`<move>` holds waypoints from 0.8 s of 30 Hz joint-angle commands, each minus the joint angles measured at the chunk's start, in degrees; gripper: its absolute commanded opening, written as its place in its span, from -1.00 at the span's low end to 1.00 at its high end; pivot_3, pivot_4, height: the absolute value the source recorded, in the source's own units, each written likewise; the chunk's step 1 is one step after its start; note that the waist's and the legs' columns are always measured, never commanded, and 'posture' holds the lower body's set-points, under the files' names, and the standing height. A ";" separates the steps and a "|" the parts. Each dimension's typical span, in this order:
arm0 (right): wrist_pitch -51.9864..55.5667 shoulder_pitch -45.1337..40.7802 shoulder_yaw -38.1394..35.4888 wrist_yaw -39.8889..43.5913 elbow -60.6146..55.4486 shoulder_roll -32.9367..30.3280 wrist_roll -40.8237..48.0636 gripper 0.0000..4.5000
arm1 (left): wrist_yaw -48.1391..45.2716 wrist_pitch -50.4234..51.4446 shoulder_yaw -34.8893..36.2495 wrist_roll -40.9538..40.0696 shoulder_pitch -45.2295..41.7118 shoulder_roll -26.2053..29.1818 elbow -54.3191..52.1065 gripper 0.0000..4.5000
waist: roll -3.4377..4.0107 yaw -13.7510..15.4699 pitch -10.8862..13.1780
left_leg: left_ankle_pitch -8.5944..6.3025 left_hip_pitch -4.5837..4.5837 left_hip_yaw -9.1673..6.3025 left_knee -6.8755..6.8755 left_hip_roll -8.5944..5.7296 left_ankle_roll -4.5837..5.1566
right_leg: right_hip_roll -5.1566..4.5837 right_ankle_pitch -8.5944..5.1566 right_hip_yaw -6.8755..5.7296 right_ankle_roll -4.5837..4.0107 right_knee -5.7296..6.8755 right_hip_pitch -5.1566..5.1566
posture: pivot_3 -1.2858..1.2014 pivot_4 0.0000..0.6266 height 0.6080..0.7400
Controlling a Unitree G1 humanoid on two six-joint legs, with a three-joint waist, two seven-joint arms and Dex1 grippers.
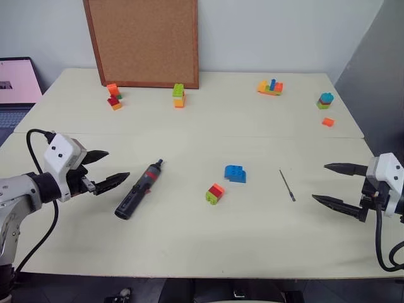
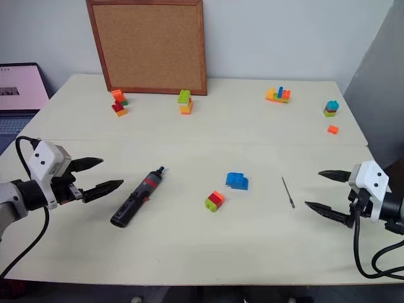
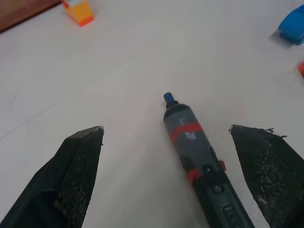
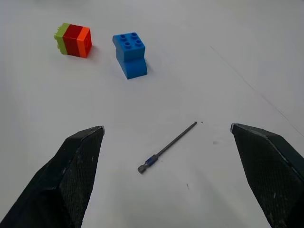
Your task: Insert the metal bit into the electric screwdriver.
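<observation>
A: Where's the metal bit (image 4: 167, 147)?

B: Flat on the counter (image 1: 189, 246), alone, between the blue brick (image 1: 235, 173) and the right gripper (image 1: 333, 184), whose jaws are spread wide, holding nothing.

A: And the electric screwdriver (image 1: 139, 189)?

B: Lying on its side just beside the left gripper (image 1: 105, 168), likewise wide open and empty, its tip pointing away toward the corkboard (image 1: 142, 41).

A: How to do it well?

B: Probably pinch the bit near its thicker end, so it can't swivel. Grip the screwdriver mid-body, leaving the socket free. The socket's too small to judge alignment.
</observation>
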 commanded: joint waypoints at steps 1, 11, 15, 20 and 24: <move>-1.01 -1.26 -0.25 -0.05 -0.79 -0.04 0.32 1.00 | -1.17 -2.72 0.60 0.70 -0.16 1.08 -0.76 0.98 | 0.00 0.00 0.00 | 0.00 0.00 0.00 0.00 0.00 0.00 | 0.00 0.00 0.00 0.00 0.01 0.00 | 0.03 -0.52 1.00; 0.32 -8.27 4.64 -1.51 -1.28 1.90 2.22 1.00 | -2.66 -4.29 -3.24 -0.58 -2.56 0.20 -6.87 0.98 | -0.01 0.02 0.00 | 0.00 0.08 -0.01 0.21 -0.02 0.00 | 0.00 -0.02 -0.01 -0.03 0.39 -0.01 | 0.03 -0.52 1.00; 1.17 -13.95 12.22 -2.57 -0.36 4.28 0.35 1.00 | -3.88 -0.40 -7.25 -4.78 -5.06 -0.50 -11.33 0.98 | 0.01 -0.04 0.01 | 0.00 0.03 -0.03 0.64 -0.01 0.00 | 0.02 -0.02 0.00 -0.03 0.67 -0.01 | 0.03 -0.52 1.00; -1.10 -23.26 24.82 -3.09 5.73 8.80 -7.42 1.00 | -4.66 2.81 -13.62 -7.40 -7.73 -2.05 -14.00 0.98 | 0.01 -0.27 0.01 | 0.00 0.02 -0.03 0.76 -0.07 0.00 | 0.08 0.01 0.00 0.00 0.70 -0.01 | 0.03 -0.52 1.00; -2.69 -30.87 31.57 -2.27 13.72 13.62 -11.72 1.00 | -5.56 1.83 -18.18 -6.90 -9.22 -3.85 -14.36 0.98 | 0.02 -0.53 0.02 | 0.00 0.00 -0.02 0.77 -0.08 0.00 | 0.18 0.02 0.02 -0.03 0.70 -0.04 | 0.03 -0.52 1.00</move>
